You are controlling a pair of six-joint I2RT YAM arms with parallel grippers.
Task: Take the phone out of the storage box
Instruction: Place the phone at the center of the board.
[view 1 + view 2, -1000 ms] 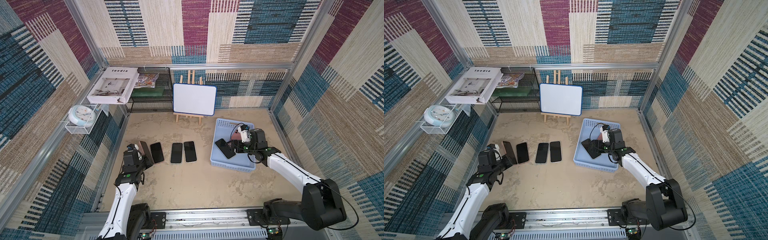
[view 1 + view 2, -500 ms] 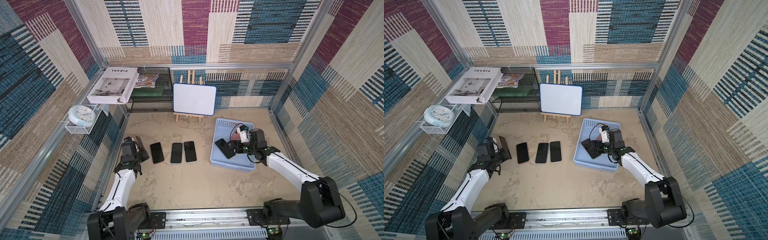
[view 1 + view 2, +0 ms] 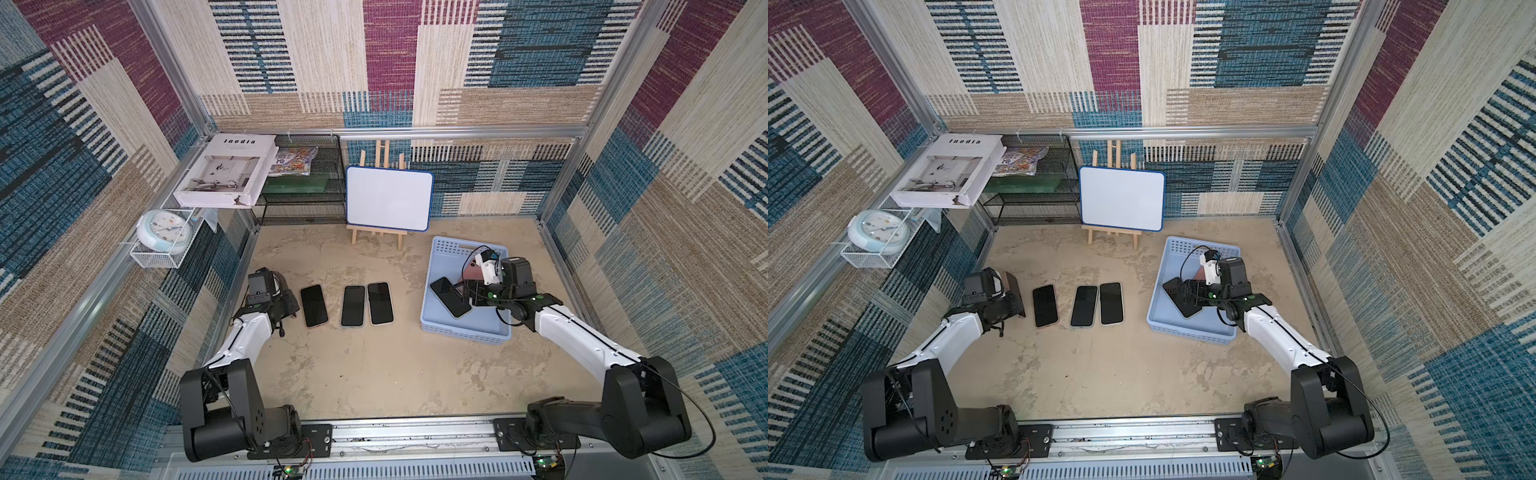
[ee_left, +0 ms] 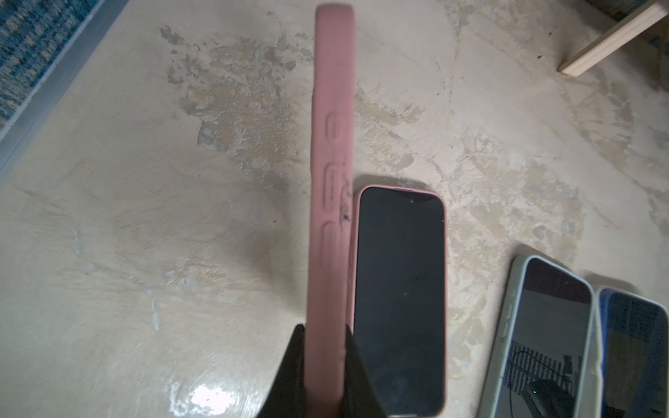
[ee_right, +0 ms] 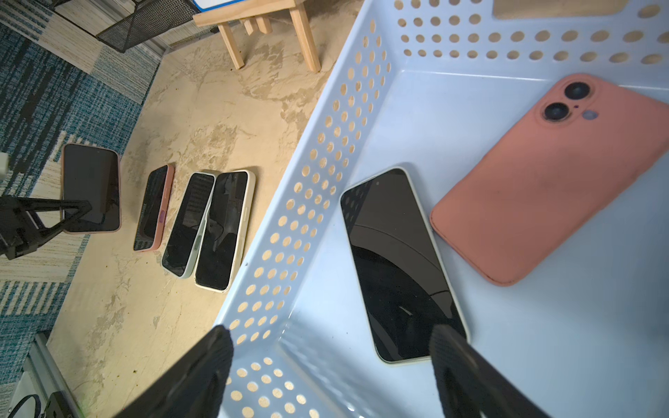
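Observation:
The pale blue storage box [image 3: 465, 329] [image 3: 1187, 329] sits on the floor at the right. Inside lie a dark-screened phone [image 5: 398, 260] [image 3: 449, 297] in a pale case and a salmon phone [image 5: 543, 181] face down. My right gripper [image 5: 333, 334] [image 3: 465, 291] hangs open over the box. One of its fingers [image 5: 470, 369] is above that dark phone's end, and nothing is between the jaws. My left gripper [image 4: 324, 336] [image 3: 1000, 305] is shut on a pink-cased phone [image 4: 331, 163] [image 3: 1013, 286]. It holds that phone on edge just above the floor, left of the row.
Three phones [image 3: 313, 305] [image 3: 353, 305] [image 3: 380, 302] lie side by side on the floor between the arms. A whiteboard on a wooden easel [image 3: 388, 203], a black mesh rack [image 3: 303, 195] and a white wire basket with a clock [image 3: 162, 237] stand at the back and left.
My left arm has folded lower while keeping hold of the pink-cased phone, and the gripper has shifted a little toward the back. The right gripper has stayed over the box.

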